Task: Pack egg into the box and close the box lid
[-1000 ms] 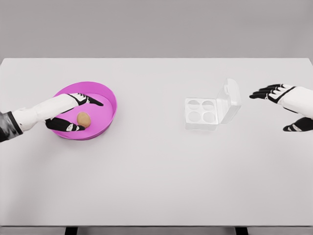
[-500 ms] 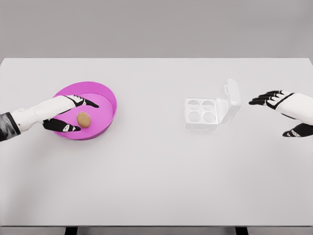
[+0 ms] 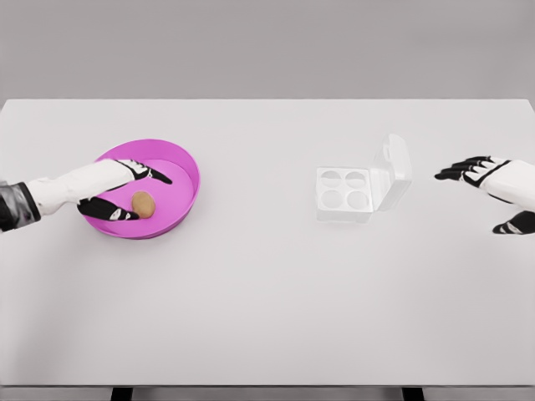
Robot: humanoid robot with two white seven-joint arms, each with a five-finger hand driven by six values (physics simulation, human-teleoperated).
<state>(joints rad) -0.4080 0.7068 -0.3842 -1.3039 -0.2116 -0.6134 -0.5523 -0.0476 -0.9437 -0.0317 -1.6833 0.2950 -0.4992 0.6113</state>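
Reaching in from the picture's left edge, the left hand [image 3: 125, 190] lies inside a shallow magenta bowl [image 3: 185, 167] that rests on the left part of a plain white table [image 3: 267, 317]. Its fingers [image 3: 155, 174] are spread apart: the upper black-tipped fingers extend across the bowl's floor above the egg [image 3: 143, 204], and the thumb lies below and to the left of the egg, its tip just beside the shell. The hand brackets the egg from the left but is not clamped on it; whether the thumb touches the shell cannot be told. The egg is tan, lies on its side on the bowl's floor, and sits toward the bowl's near wall.

The box [image 3: 344, 194] is a clear plastic egg carton standing right of the table's middle, well apart from the bowl. Its tray shows 4 round cups in a 2-by-2 grid, all 4 without contents. The lid [image 3: 396, 170] is hinged along the tray's right side and stands raised, tilted away to the right.

The right hand [image 3: 493, 188] enters from the right edge, near the box but apart from it, to the right of the lid. Its fingers are spread and relaxed, pointing left toward the lid, with the thumb separate below; it holds nothing.

No brand, label or legible writing appears on the bowl, the box, the egg or the table.
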